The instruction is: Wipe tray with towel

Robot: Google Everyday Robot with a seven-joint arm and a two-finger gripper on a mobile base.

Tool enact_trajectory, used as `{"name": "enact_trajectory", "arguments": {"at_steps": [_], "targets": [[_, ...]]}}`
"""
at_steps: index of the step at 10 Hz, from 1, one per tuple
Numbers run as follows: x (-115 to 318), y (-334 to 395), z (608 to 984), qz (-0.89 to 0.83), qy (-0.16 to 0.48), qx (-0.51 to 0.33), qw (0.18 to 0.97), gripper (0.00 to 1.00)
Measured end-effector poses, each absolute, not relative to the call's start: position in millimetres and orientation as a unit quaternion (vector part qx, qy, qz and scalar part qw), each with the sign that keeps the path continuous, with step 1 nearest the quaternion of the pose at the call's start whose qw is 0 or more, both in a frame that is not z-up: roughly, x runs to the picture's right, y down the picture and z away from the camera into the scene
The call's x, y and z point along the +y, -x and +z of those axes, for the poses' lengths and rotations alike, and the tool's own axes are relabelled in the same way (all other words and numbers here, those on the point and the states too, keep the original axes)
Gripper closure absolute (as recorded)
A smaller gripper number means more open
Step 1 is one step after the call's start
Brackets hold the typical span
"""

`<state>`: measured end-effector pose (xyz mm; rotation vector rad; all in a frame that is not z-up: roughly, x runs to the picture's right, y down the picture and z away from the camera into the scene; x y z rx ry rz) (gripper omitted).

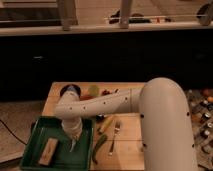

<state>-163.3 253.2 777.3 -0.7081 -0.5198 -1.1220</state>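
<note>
The dark-green tray point(35, 125) lies at the front left, partly over the wooden board. My white arm reaches down from the right, and my gripper point(74, 135) hangs over the tray's right half. It is shut on the towel point(73, 144), a pale limp strip that tapers to a point touching or just above the tray floor. A tan rectangular block point(49, 150) with a dark mark lies in the tray, left of the towel.
The wooden board point(54, 97) carries a dark bowl point(70, 91), a yellow-green item point(93, 91) and red bits point(106, 92) at its back. A fork point(116, 134) and a green vegetable point(100, 145) lie just right of the tray. Small items point(202, 107) stand at the far right.
</note>
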Motion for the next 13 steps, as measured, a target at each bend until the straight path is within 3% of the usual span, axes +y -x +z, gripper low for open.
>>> {"name": "enact_trajectory", "arguments": {"at_steps": [6,13], "targets": [[243.8,219.1,796.0,-0.566,0.298,-0.271,0.719,1.00],[308.4,215.0,757.6,-0.574,0.291,-0.332,0.690,1.00]]}}
